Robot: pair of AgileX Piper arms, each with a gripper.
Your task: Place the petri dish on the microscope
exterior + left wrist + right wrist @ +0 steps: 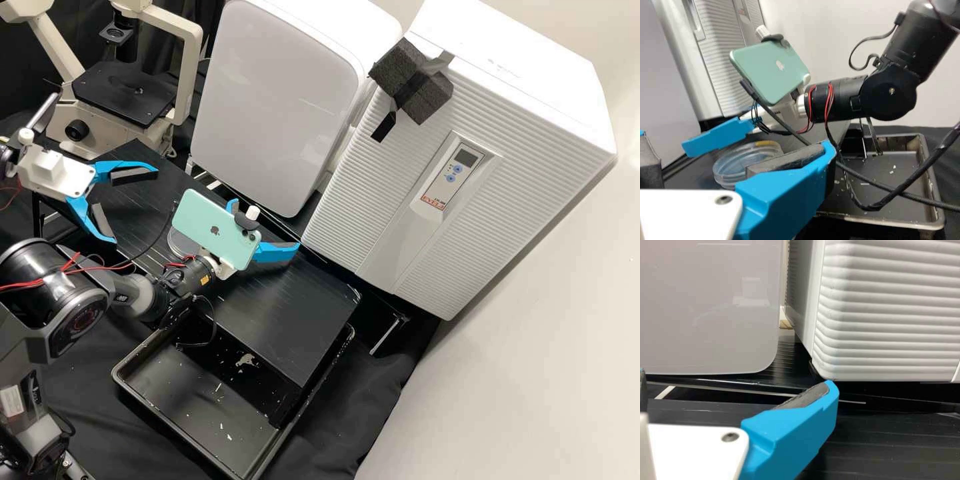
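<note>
Two end effectors stand spread: the left one, nearer the microscope, has its fingers apart, and the right one, farther from the microscope, is likewise open. The petri dish lies flat on the table, well apart from the microscope, with the tray farther from it again. We judge the pick-up to be the step in hand, and the left arm better set for it. We should centre the pads about the rim, keep them level, and close softly on the side wall; the clear plastic could slip or tilt if pinched off-centre. We would then lift straight, clear of the phone, before heading for the microscope's stage.
</note>
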